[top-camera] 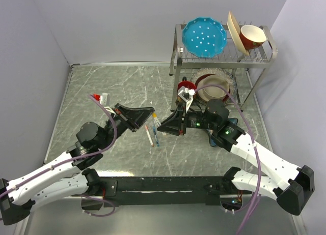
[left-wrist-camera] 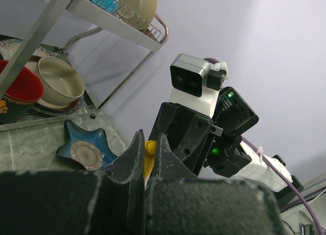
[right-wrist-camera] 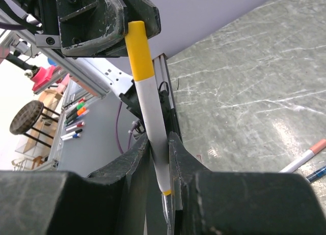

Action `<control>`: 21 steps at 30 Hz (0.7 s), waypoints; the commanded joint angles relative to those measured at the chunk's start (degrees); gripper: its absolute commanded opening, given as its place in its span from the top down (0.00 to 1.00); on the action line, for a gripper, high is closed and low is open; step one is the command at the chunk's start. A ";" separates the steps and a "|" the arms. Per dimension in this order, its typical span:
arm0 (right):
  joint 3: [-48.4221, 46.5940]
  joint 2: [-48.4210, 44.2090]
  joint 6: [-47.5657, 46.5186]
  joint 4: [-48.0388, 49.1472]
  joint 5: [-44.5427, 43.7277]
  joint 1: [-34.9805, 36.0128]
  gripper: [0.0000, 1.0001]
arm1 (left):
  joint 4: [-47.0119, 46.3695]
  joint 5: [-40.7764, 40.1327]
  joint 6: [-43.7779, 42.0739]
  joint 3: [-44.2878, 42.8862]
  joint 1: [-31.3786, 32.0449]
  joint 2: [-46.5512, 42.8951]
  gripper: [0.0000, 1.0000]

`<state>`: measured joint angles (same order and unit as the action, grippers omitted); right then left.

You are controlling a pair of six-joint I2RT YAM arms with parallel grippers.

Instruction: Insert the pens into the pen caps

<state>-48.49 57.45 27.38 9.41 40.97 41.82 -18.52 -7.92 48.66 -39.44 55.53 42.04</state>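
My right gripper (right-wrist-camera: pixel 159 143) is shut on a white-barrelled pen (right-wrist-camera: pixel 153 120), held above the table. A yellow-orange cap (right-wrist-camera: pixel 138 47) sits on the pen's far end, and my left gripper (left-wrist-camera: pixel 147 143) is shut on this cap (left-wrist-camera: pixel 148 156). In the top view the two grippers, left (top-camera: pixel 145 116) and right (top-camera: pixel 166 126), meet tip to tip over the table's middle, with the pen (top-camera: pixel 155 120) between them. A white pen with a salmon-pink end (top-camera: pixel 148 135) and a dark blue-teal pen (top-camera: pixel 156 138) lie side by side on the table just below.
A metal dish rack (top-camera: pixel 224 54) at the back right holds a blue plate (top-camera: pixel 204 36) and bowls, with more bowls (top-camera: pixel 216 87) and a red mug (top-camera: pixel 186 87) under it. A blue star-shaped dish (left-wrist-camera: pixel 84 151) lies on the table near the rack.
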 commanded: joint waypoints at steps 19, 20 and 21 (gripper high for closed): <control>2.35 -2.08 7.61 15.03 -9.76 -3.33 1.00 | 14.82 10.91 -8.15 -2.04 3.89 7.44 0.99; 2.35 -2.08 7.60 14.76 -10.03 -3.33 1.00 | 15.35 10.56 -8.58 -2.57 3.80 7.61 0.99; 2.52 -2.17 7.69 14.59 -10.29 -3.33 1.00 | 15.97 8.99 -8.67 -2.83 3.80 7.79 0.99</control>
<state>-43.92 56.82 33.26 11.92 41.25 40.88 -14.00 -8.47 41.60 -43.38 56.29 47.81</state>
